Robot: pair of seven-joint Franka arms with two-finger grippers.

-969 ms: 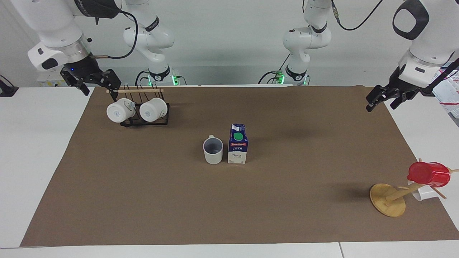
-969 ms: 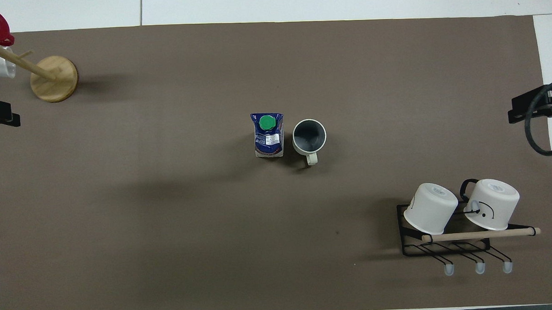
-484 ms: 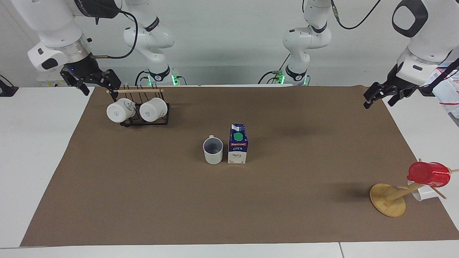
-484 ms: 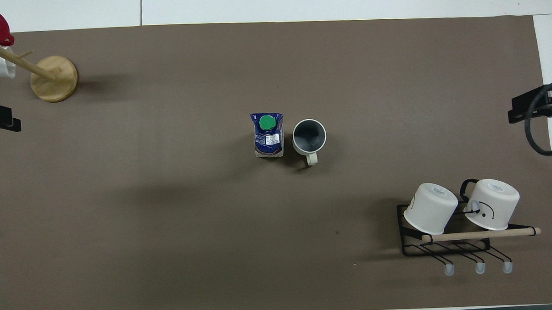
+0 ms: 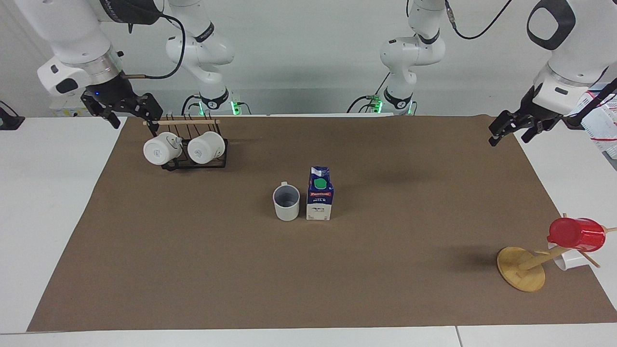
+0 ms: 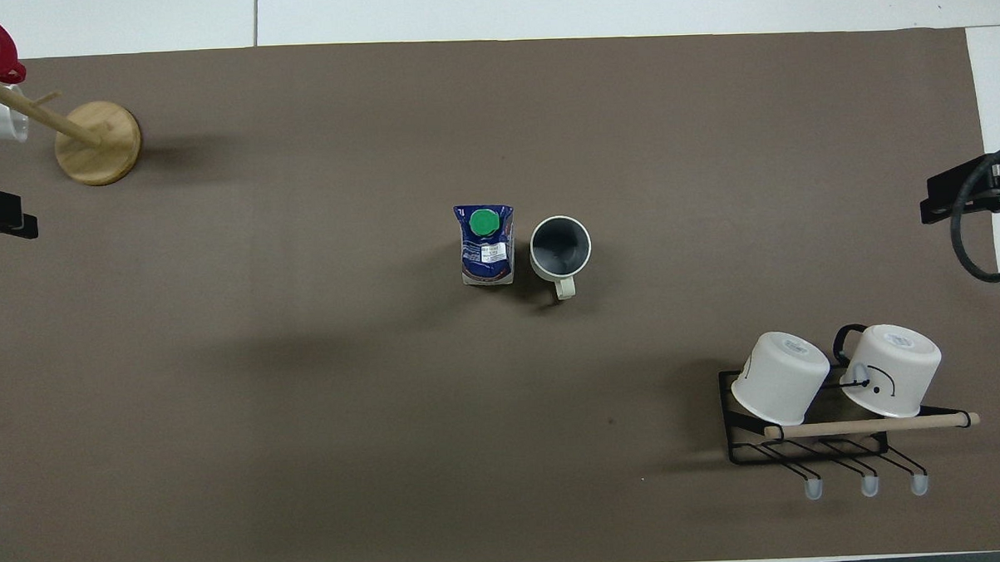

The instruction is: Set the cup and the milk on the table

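Standing upright side by side in the middle of the desk, the cup and the milk look already placed. Both spread, empty grippers wait well apart: right gripper over the rack end, left gripper over the mat's edge.

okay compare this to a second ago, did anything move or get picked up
Only the left gripper moved, barely shifting over the mat's edge at the left arm's end, holding nothing. The right gripper, open beside the mug rack, kept its place. The cup and milk stayed upright, side by side on the table.
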